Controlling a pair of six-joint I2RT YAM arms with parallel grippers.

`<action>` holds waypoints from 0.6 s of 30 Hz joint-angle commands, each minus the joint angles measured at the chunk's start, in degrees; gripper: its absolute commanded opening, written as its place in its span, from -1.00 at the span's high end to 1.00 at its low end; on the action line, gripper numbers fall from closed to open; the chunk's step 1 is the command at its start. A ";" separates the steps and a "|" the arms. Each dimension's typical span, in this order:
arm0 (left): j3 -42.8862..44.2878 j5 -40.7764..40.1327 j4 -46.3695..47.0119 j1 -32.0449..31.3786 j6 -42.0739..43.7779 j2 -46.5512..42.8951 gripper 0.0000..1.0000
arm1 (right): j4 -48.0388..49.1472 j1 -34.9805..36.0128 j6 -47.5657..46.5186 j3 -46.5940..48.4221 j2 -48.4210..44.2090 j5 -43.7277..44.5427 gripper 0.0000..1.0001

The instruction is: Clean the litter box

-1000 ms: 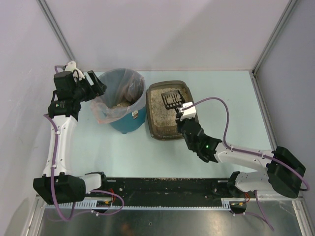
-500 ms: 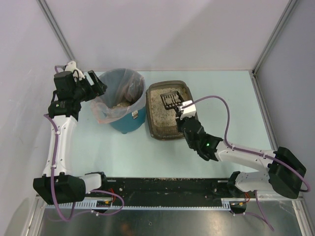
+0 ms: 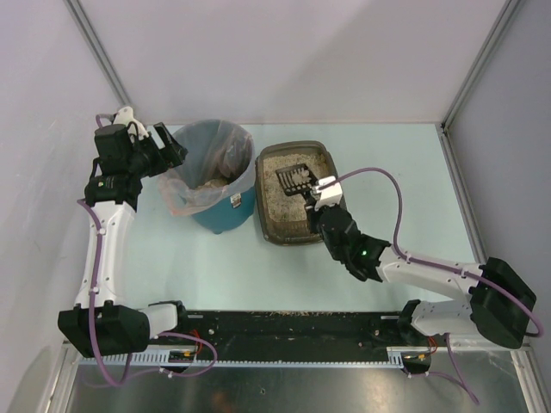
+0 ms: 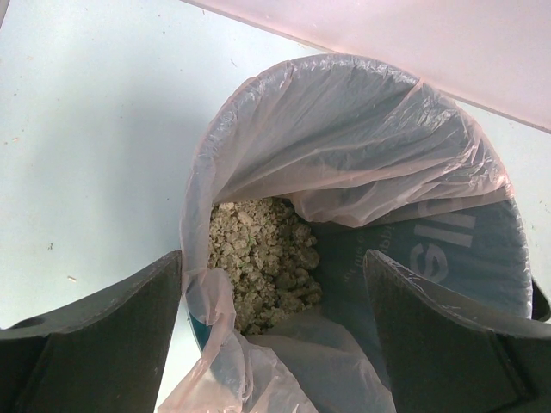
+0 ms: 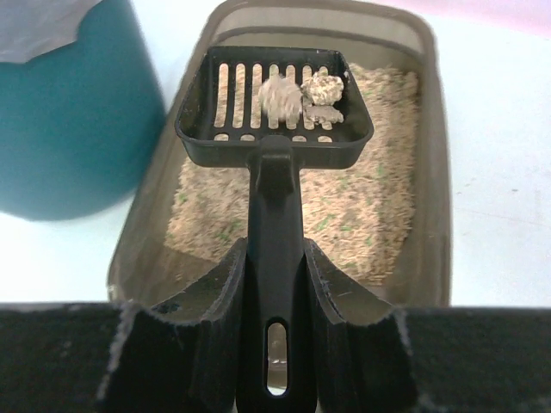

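Gripping anything on the right?

— Yes. My right gripper (image 5: pixel 274 258) is clamped on the handle (image 5: pixel 275 215) of a black slotted litter scoop (image 5: pixel 232 95), one finger pressed to each side of it.

Is the scoop loaded?

— Three pale clumps (image 5: pixel 303 93) sit on its slotted floor, towards the right of the middle. The scoop is roughly level over the beige granules (image 5: pixel 344 215), near the far end of the tray.

Where is the litter box?

— The litter box (image 3: pixel 261 215) lies on the pale table (image 3: pixel 396 172), in front of my right arm. Its left rim is just beside the teal bin (image 3: pixel 225 217); I cannot tell whether the two touch. Granules cover its floor.

And your left side?

— My left gripper (image 4: pixel 271 301) is spread wide and grips nothing. It hangs at the left rim of the bin, looking down into it, with one dark finger at each lower corner of my wrist view.

What does it see in there?

— A clear plastic liner (image 4: pixel 362 146) is draped over the bin's rim, and a crumpled fold of it lies between my fingers. At the bottom lies a heap of greyish lumps (image 4: pixel 263 258).
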 commanded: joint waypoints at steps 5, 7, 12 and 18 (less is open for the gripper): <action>-1.15 4.65 0.94 -1.08 -0.86 0.53 -0.75 | -5.16 3.48 3.90 3.39 -1.04 4.73 1.00; -1.15 5.26 1.02 -1.08 -1.12 0.70 -0.74 | -5.99 0.84 4.99 2.95 -2.35 2.45 1.00; -1.68 5.17 1.37 -1.08 -1.03 0.88 -0.72 | -3.35 0.92 -0.37 2.86 -3.24 3.24 1.00; -2.99 3.86 1.55 -0.99 -0.16 0.18 -0.63 | -4.31 1.44 -1.51 3.82 -6.66 7.01 1.00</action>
